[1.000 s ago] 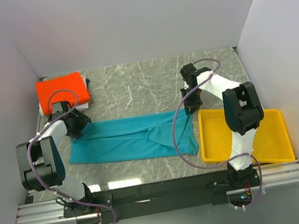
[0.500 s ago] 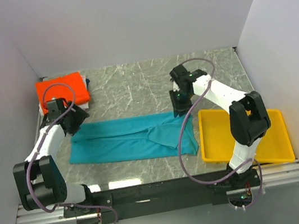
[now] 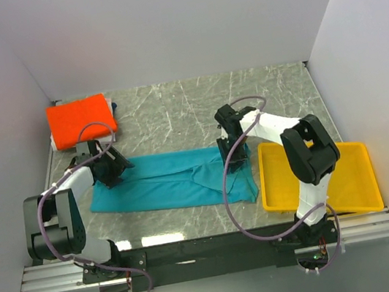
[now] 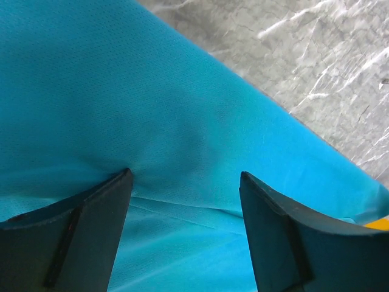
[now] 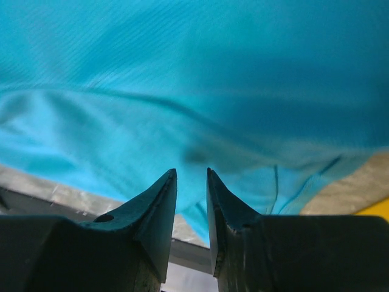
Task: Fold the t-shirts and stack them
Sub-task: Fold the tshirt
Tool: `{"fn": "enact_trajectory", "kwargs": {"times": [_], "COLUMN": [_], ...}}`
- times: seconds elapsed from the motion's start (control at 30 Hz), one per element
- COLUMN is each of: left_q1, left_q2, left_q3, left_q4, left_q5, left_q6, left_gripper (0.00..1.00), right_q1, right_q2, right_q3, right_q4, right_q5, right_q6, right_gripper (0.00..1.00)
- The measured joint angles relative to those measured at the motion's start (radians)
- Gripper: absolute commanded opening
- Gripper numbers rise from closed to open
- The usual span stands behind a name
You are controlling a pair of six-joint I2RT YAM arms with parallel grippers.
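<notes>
Lying flat, teal t-shirt (long strip), orange t-shirt folded

A teal shirt lay spread across the table. The left gripper was over its left end and the right gripper over its right end. An orange shirt lay folded in the far left corner, and a tray sat just right of the teal shirt.

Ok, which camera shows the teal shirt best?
The top external view: it shows the teal shirt nearly whole, laid out long and partly folded, with only the arms covering bits of it. The left wrist view shows just a close patch and one edge, and the right wrist view a blurred, wrinkled patch.
</notes>
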State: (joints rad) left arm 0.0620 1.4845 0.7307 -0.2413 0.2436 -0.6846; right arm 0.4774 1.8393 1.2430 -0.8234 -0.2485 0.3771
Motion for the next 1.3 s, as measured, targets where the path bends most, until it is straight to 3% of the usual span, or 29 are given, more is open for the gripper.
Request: {"fn": "enact_trajectory", "kwargs": {"times": [0.37, 0.57, 0.87, 1.07, 1.3], "left_q1": [-0.003, -0.003, -0.003, -0.003, -0.003], "left_q2": [-0.037, -0.138, -0.314, -0.288, -0.144], "left_q3": [-0.008, -0.066, -0.105, -0.063, -0.055], "left_q4": [-0.048, -0.132, -0.203, -0.210, -0.161], "left_q5": [-0.056, -0.080, -0.002, -0.002, -0.005], "left_q6": [0.011, 0.010, 0.011, 0.021, 0.023], "left_gripper": [0.79, 0.78, 0.79, 0.79, 0.78], "right_q1": [-0.006, -0.028, -0.076, -0.083, -0.083], "right_q2": [0.116, 0.218, 0.388, 0.492, 0.584], "right_q3": [0.080, 0.246, 0.547, 0.736, 0.914], "right_q4": [-0.031, -0.101, -0.167, -0.200, -0.232], "right_q5": [0.082, 0.202, 0.339, 0.365, 0.360], "right_q6": [0.008, 0.003, -0.014, -0.019, -0.019], "right_gripper": [0.34, 0.34, 0.35, 0.36, 0.39]}}
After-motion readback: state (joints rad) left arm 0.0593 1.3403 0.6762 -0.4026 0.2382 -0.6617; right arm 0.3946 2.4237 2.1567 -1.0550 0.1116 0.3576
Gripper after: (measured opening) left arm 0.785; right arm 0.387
